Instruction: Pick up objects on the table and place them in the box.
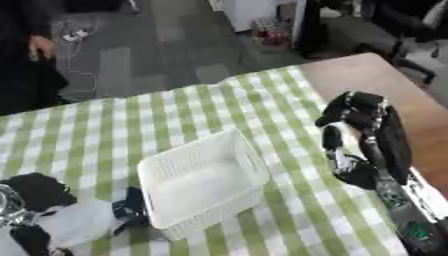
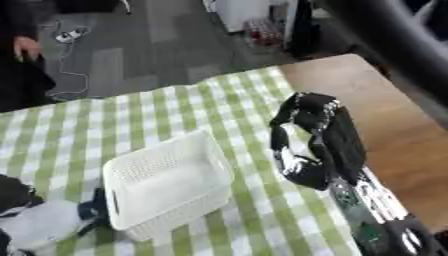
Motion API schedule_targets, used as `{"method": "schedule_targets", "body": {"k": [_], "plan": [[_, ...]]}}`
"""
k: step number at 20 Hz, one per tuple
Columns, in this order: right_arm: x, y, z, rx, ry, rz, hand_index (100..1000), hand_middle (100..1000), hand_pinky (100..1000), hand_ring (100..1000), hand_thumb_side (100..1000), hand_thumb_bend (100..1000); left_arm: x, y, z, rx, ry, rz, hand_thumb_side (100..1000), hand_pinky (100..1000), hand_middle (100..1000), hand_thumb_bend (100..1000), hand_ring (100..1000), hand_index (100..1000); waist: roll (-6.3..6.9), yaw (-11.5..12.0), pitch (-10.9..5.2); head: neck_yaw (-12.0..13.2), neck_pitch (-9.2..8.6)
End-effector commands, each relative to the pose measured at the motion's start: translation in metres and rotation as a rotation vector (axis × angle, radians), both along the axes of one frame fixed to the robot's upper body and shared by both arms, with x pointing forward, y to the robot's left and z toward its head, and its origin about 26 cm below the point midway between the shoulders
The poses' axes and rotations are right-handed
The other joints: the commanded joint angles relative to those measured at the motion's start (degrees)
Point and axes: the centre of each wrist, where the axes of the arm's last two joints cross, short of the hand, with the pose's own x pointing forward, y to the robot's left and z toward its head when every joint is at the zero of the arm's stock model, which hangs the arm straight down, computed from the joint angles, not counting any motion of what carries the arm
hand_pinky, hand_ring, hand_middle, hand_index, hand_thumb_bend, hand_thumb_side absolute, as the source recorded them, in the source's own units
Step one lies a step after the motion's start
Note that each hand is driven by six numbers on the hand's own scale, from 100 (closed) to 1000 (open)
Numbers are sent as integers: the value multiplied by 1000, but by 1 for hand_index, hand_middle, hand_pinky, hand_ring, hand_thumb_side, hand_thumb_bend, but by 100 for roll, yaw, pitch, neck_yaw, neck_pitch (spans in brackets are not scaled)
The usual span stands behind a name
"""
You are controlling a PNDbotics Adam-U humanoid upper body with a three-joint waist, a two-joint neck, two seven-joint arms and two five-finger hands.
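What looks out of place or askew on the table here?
Nothing spilled or damaged. The white basket sits askew to the checks of the checked cloth. The left hand holds a pale object beside it; the right hand hangs curled, holding nothing.

My right arm enters from the lower right corner and rises up the view, its forearm showing circuit boards and silver fittings near the wrist. My right robot hand (image 1: 363,131) stands raised with its black fingers (image 1: 334,116) curled downward and inward toward the palm, enclosing nothing; the thumb (image 1: 354,172) bends low at the base. My left robot hand (image 1: 39,192) shows at the lower left corner, black with a silver joint at the picture's edge. It is blurred and partly cut off, so its finger pose cannot be made out.
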Motion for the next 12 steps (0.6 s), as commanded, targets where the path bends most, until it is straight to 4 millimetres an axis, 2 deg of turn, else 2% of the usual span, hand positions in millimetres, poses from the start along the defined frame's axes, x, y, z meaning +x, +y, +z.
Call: {"method": "schedule_targets", "body": {"k": [1,2,4,12], "plan": [[-1,-4,7,-23,-19,-6,496,446,291,414,977,100,-1,6,10,185,112,-89,705,100,171,100,100,444,-22,23,-44,-42,-83],[-1,-3,6,-23,-18,-7,496,446,291,414,977,100,-2,6,12,184,104,-99,688,100,116,100,100,421,-24,29,-44,-44,-90],[-1,-3,6,-23,-16,-9,496,446,291,414,977,100,-3,7,15,184,89,-114,681,100,100,100,100,415,-29,47,-44,-57,-107],[-3,-3,3,-25,-13,-18,496,446,291,415,978,100,-8,12,32,144,38,-130,670,100,100,100,100,409,-41,99,-45,-163,-169]]}}
